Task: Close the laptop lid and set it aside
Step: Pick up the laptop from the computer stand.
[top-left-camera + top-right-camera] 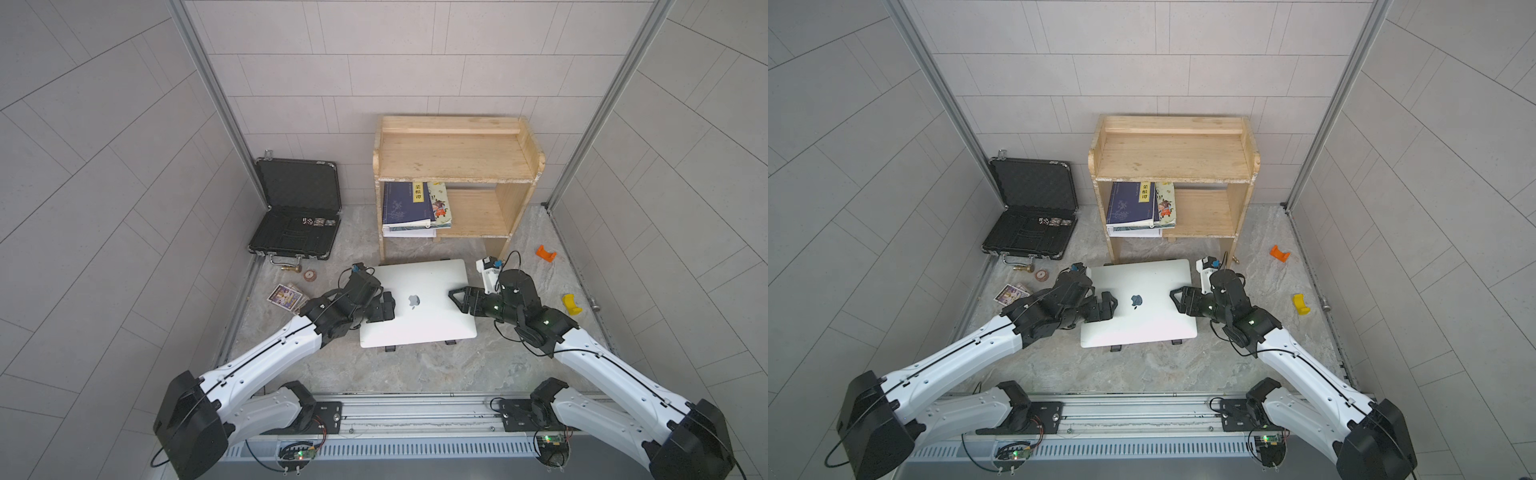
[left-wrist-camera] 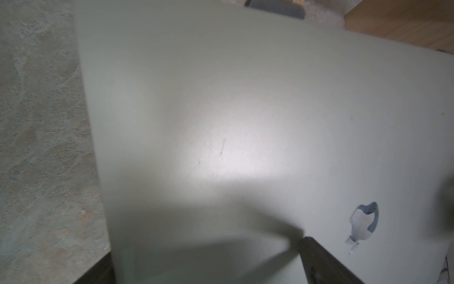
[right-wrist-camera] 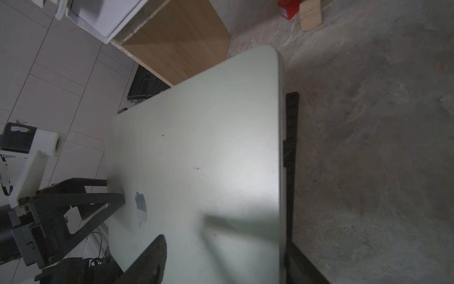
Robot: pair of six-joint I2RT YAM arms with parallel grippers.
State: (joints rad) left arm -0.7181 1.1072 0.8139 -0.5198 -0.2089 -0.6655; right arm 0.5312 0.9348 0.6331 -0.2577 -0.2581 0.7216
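My grey marbled worktop (image 1: pixel 415 374) carries the closed laptop (image 1: pixel 428 320) at frame centre, a wooden shelf (image 1: pixel 453 153) above it, an open black briefcase (image 1: pixel 297 216) upper left, cards (image 1: pixel 286 297) at left, and an orange piece (image 1: pixel 545 253) and a yellow piece (image 1: pixel 571 304) at right.

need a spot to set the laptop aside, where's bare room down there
Widest bare strip: between the laptop and the front rail. Small patch between the orange piece and the yellow piece. The wooden shelf has a bare top. Crowded on the left: cards, briefcase.
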